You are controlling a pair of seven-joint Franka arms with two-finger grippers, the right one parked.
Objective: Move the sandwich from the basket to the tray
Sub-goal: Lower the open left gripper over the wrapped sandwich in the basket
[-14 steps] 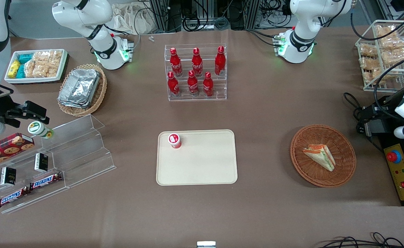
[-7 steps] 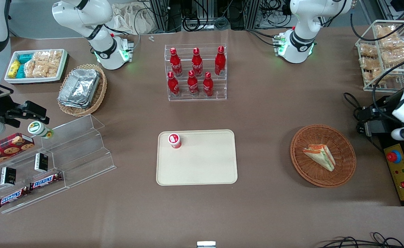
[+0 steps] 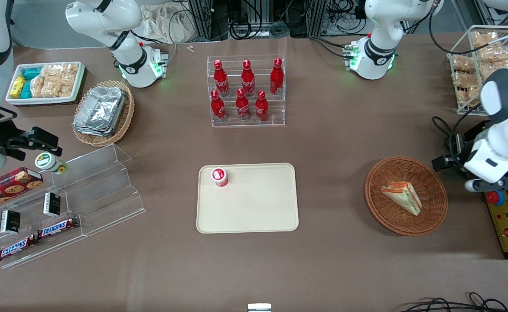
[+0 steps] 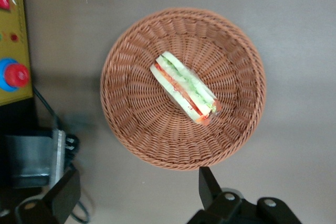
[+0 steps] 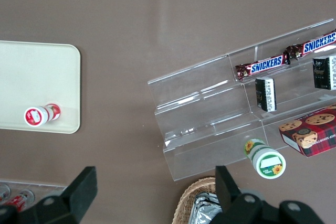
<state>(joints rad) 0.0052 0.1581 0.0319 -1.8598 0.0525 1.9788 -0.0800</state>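
My gripper hangs above the table with its fingers spread wide and nothing between them. In the front view it is partly hidden under my own wrist, at the working arm's end of the table.

Closest to it is the basket, below and just past my fingertips in the wrist view, its rim beside my wrist in the front view. The sandwich lies in the middle of that basket on the weave (filling edge up, showing red, orange and green stripes). I am not touching it, nor the basket.

Just beside me is a yellow control box with a red button, and cables lie on the table close by.

Well away from my gripper, toward the parked arm, sits the tray. A small red cup with a white lid stands in the tray corner farthest from me; the rest of the tray is bare.

Farther from the front camera than the tray is a clear rack of red bottles. A wire rack of snack bags stands at my end of the table, also farther from that camera than I am.

Farthest from me, at the parked arm's end, are clear steps with Snickers bars.
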